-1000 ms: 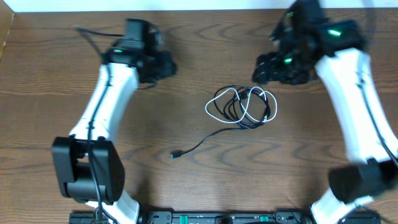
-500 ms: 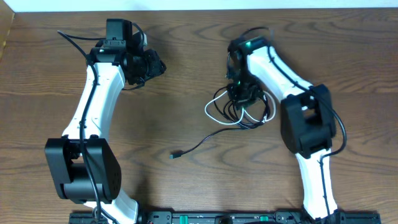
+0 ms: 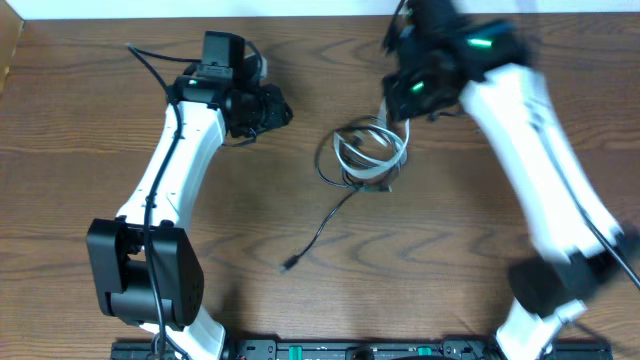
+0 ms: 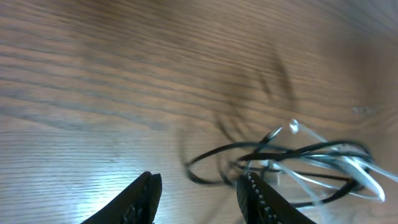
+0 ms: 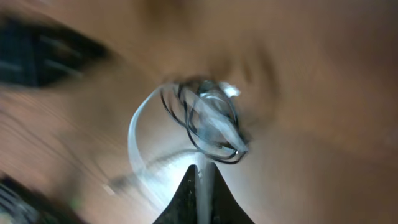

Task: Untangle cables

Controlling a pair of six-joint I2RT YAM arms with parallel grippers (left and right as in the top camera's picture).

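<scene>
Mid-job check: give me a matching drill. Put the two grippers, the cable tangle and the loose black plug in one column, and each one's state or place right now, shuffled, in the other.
Things
1. left gripper
2. right gripper
3. tangle of cables
4. loose black plug

States or places
A. alone at the end of a black tail, away from the heap
B. fingers apart, nothing between them
C. white and black loops in one heap
D. fingers shut together

Pairs: 1-B, 2-D, 3-C, 4-A
</scene>
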